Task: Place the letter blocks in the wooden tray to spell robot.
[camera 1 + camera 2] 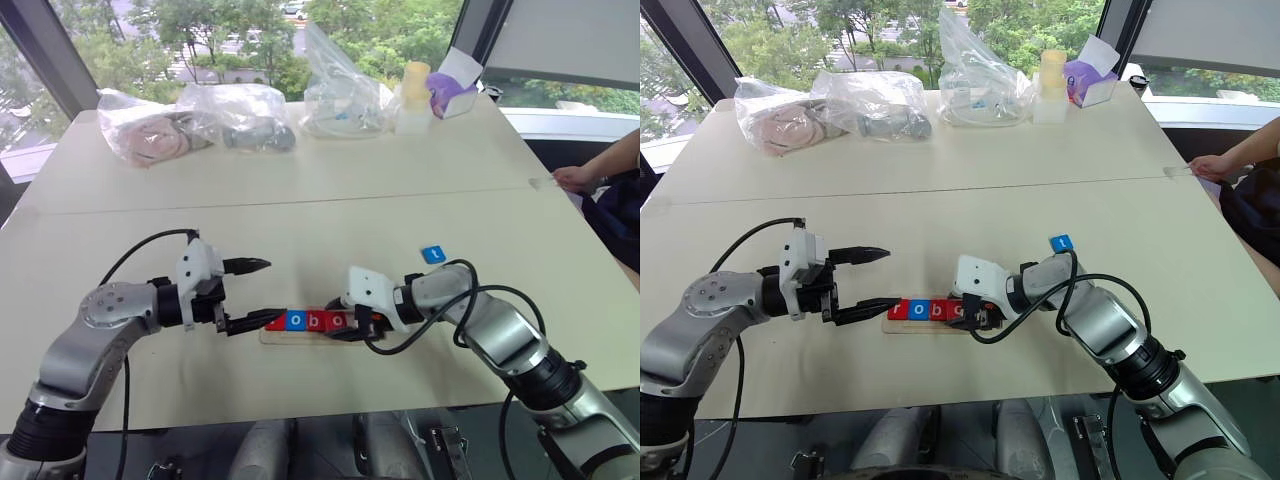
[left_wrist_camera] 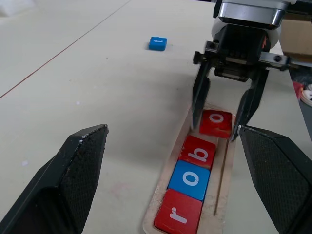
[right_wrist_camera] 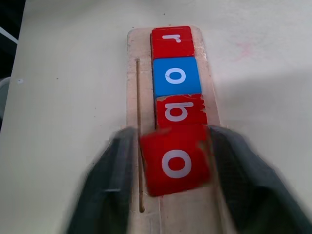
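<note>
The pale bench carries everything. Along its far edge lie clear plastic bags with a small bottle and a purple tissue box beside them. A person's hand rests at the bench's right edge.

Near the front edge lies the wooden tray, lengthwise across the robot's front. Four letter blocks sit in it in a row: the red r block at the tray's left end, then the blue o block, the red b block and the red o block. This last one lies slightly askew, one edge lapping over the tray's long rim rather than flat in the slot. The blue t block lies alone on the bench, well apart from the tray, behind and to its right.

The left claw stands wide and empty just beside the tray's left end. The right claw straddles the red o block, its fingers narrowly parted to either side of it; whether they press it I cannot tell.
</note>
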